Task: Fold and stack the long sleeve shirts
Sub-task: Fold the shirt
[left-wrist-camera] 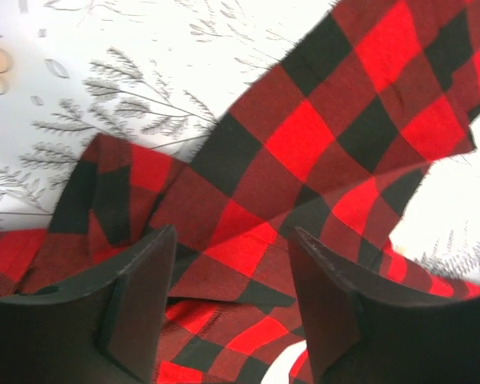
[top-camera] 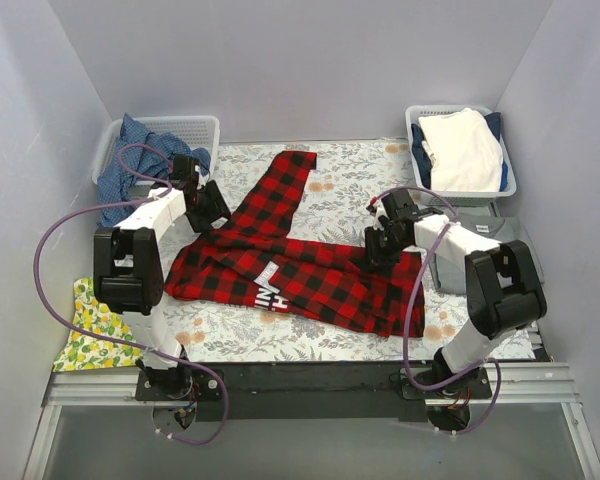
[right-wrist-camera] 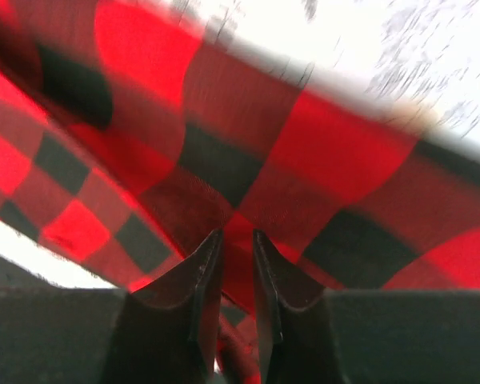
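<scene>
The red-and-black plaid long sleeve shirt [top-camera: 310, 275] lies spread across the floral tablecloth, with white lettering [top-camera: 270, 290] near its front and one sleeve [top-camera: 285, 185] reaching toward the back. My left gripper [top-camera: 216, 212] hovers over the shirt's rumpled left edge. In the left wrist view it [left-wrist-camera: 232, 236] is open, with plaid folds [left-wrist-camera: 248, 240] lying under the gap. My right gripper [top-camera: 378, 243] is at the shirt's right edge. In the blurred right wrist view it [right-wrist-camera: 236, 234] is nearly closed on a ridge of plaid cloth [right-wrist-camera: 240, 264]. A grey shirt [top-camera: 505, 228] lies by the right arm.
A white basket [top-camera: 195, 123] at the back left holds blue cloth [top-camera: 130, 165]. Another basket [top-camera: 413, 115] at the back right holds cream-white and navy cloth [top-camera: 465, 150]. A lemon-print cloth [top-camera: 95, 325] hangs at the table's left front edge.
</scene>
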You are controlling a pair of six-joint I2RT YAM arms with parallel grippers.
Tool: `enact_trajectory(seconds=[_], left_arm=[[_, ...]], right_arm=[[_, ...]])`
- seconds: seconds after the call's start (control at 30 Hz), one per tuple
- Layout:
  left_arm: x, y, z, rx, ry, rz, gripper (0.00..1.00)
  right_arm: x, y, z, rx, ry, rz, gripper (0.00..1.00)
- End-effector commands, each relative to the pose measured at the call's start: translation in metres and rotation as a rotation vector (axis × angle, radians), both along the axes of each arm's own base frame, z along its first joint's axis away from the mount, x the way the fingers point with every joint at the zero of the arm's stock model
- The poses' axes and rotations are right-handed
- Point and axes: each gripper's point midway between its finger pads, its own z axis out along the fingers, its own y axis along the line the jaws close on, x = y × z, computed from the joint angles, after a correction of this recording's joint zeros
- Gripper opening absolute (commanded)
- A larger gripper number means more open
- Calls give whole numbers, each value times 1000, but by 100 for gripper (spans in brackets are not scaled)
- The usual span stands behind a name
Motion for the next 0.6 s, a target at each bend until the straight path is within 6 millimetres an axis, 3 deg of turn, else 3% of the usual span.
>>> enact_trajectory(seconds=[0.0, 0.13, 0.23, 0.27, 0.33, 0.37, 0.4, 0.47, 0.5, 0.53, 0.57], left_arm=[[16, -19, 27, -62, -105, -93, 60], [37, -43, 30, -81, -127, -178, 62], [57, -71, 47, -91, -193, -246, 64], [63, -78, 38, -81, -184, -269, 65], [82, -94, 51, -60, -225, -282, 66], [87, -99, 36, -65, -192, -278, 66], [97, -104, 46, -75, -212, -270, 66], [103, -103, 41, -73, -196, -238, 66], [104, -104, 37, -75, -181, -229, 66], [104, -104, 38, -74, -179, -230, 66], [102, -104, 36, -74, -172, -234, 66]], right_arm=[[-31, -3, 16, 27, -10, 33, 28], [-70, -19, 1, -13, 81, 67, 28], [-75, -26, -1, -41, 81, 61, 28], [-70, -27, 2, -56, 68, 57, 28], [-54, -26, 13, -68, 21, 33, 28], [-33, -22, 30, -64, -46, 21, 29], [-17, -18, 42, -55, -93, 10, 32], [11, -10, 58, -46, -150, -10, 34], [39, 1, 84, -14, -231, -12, 35], [55, 7, 93, 1, -271, -15, 36], [71, 14, 88, 3, -263, -16, 37]])
